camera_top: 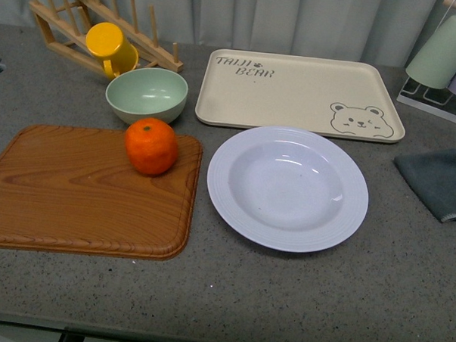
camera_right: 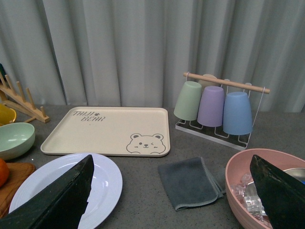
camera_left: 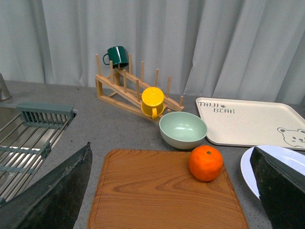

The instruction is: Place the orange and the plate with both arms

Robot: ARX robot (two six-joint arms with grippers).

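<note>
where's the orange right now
In the front view the orange sits on the far right corner of the wooden board, just in front of the green bowl and left of the plate.

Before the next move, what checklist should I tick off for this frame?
1. Orange exposed for grasping: ok, on the wooden board, nothing over it.
2. Gap between orange and mint-green bowl: cannot tell, they sit close.
3. Plate empty: ok, on the counter beside the board.
4. Left gripper open, holding nothing: ok.
5. Right gripper open, holding nothing: ok.
6. Bear tray empty: ok.
</note>
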